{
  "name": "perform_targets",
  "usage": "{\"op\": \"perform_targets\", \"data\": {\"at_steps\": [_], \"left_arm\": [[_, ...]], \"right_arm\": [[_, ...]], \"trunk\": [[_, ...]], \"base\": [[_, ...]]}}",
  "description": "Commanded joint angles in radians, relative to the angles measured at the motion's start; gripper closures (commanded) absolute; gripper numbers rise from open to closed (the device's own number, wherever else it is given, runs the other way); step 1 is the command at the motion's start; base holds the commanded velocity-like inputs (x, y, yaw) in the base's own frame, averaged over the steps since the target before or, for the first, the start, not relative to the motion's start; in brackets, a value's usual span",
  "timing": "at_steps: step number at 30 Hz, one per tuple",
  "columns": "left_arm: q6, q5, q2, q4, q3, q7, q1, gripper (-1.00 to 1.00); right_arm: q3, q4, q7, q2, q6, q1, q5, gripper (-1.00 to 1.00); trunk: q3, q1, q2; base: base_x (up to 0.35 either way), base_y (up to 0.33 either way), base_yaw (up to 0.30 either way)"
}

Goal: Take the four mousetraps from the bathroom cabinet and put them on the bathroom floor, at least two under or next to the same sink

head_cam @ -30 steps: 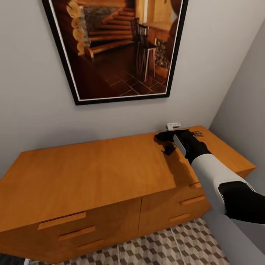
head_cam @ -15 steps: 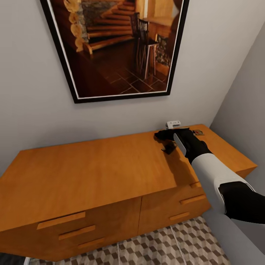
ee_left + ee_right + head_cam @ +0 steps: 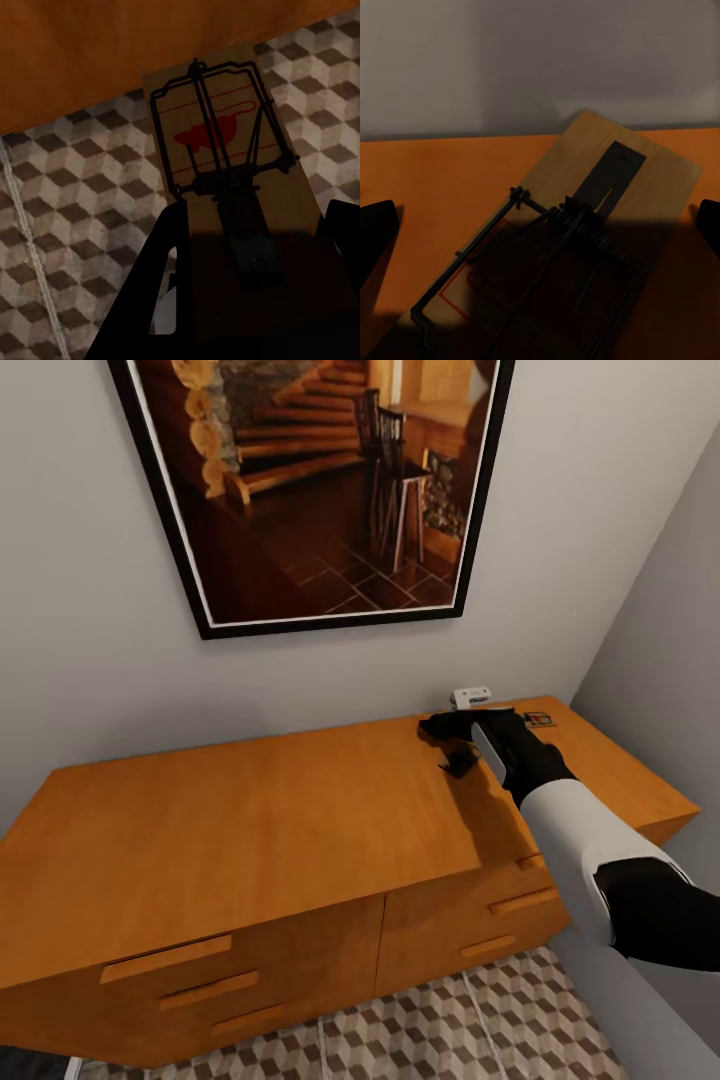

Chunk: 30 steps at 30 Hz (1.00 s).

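On the cabinet [image 3: 300, 810] top, the right gripper [image 3: 540, 225] hovers spread over a mousetrap [image 3: 562, 247]; a skewed closing might shove it away. The left gripper [image 3: 247, 277] clamps another mousetrap [image 3: 225, 172].

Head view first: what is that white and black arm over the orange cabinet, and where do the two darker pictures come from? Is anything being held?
It is a simulated wheeled robot with two arms, steered by a person. The head view looks down from its head, and its right arm reaches over the cabinet. The darker pictures come from a camera at each wrist. The right wrist view looks along the open right gripper at a mousetrap lying on the cabinet top, with a finger either side, not touching. The left wrist view shows the left gripper holding a second trap above the tiled floor.
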Motion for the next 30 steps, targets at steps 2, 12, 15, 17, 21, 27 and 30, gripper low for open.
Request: {"op": "perform_targets", "data": {"at_steps": [2, 12, 15, 17, 21, 27, 30], "left_arm": [[-0.005, 0.010, 0.000, 0.004, -0.008, -0.002, -0.001, 1.00], [-0.005, 0.010, 0.000, 0.003, -0.008, -0.002, -0.001, 1.00], [-0.005, 0.010, 0.000, 0.003, -0.008, -0.002, -0.001, 1.00], [-0.005, 0.010, 0.000, 0.003, -0.008, -0.002, -0.001, 1.00], [-0.005, 0.010, 0.000, 0.003, -0.008, -0.002, -0.002, 1.00], [-0.005, 0.010, 0.000, 0.003, -0.008, -0.002, -0.001, 1.00], [-0.005, 0.010, 0.000, 0.003, -0.008, -0.002, -0.001, 1.00]], "right_arm": [[0.005, 0.056, -0.001, -0.001, -0.003, 0.008, -0.011, -1.00], [0.005, 0.056, -0.001, -0.001, -0.028, 0.014, -0.011, -1.00], [0.005, 0.056, -0.001, -0.001, -0.029, 0.014, -0.011, 1.00], [0.005, 0.056, -0.001, -0.001, -0.029, 0.014, -0.011, 1.00], [0.005, 0.056, -0.001, -0.001, -0.029, 0.014, -0.011, 1.00], [0.005, 0.056, -0.001, -0.001, -0.030, 0.014, -0.011, 1.00], [0.005, 0.056, -0.001, -0.001, -0.030, 0.014, -0.011, 1.00]], "trunk": [[-0.001, 0.000, 0.000], [-0.001, 0.000, 0.000], [-0.001, 0.000, 0.000], [-0.001, 0.000, 0.000], [-0.001, 0.000, 0.000], [-0.001, 0.000, 0.000], [-0.001, 0.000, 0.000]], "base": [[0.000, 0.000, 0.000], [0.000, 0.000, 0.000], [0.000, 0.000, 0.000], [0.000, 0.000, 0.000], [0.000, 0.000, 0.000], [0.000, 0.000, 0.000], [0.000, 0.000, 0.000]]}}
